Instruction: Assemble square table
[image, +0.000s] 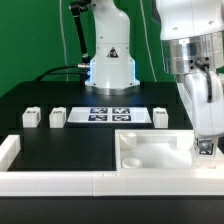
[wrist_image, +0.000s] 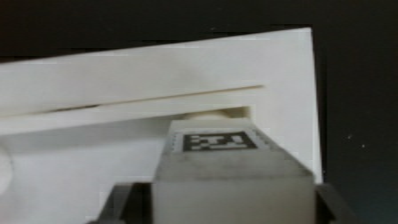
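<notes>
The gripper (image: 205, 143) is clamped on one white table leg (image: 207, 150). In the wrist view this leg (wrist_image: 222, 152) sits between the two dark fingers (wrist_image: 125, 205), with its black-and-white tag facing the camera, and the jaws press on its two sides. The gripper (wrist_image: 222, 200) holds it over the near right corner of the square table panel (wrist_image: 143, 85) in the exterior view; I cannot tell if the leg already touches the panel.

In the exterior view the square table panel (image: 150, 158) lies in the lower right of the frame, flat on the black table (image: 60, 140), with the raised rim upward. The held leg is at the panel's edge on the exterior view's right.

The arm (image: 190, 40) comes down from the upper right of the frame, and its wrist points nearly straight down.

Three loose legs stand in a row behind the panel: two (image: 30, 117) (image: 57, 117) at the exterior view's left of the marker board (image: 108, 113), and one (image: 160, 117) just beside its right end. White border rails (image: 60, 181) run along the lower left.
</notes>
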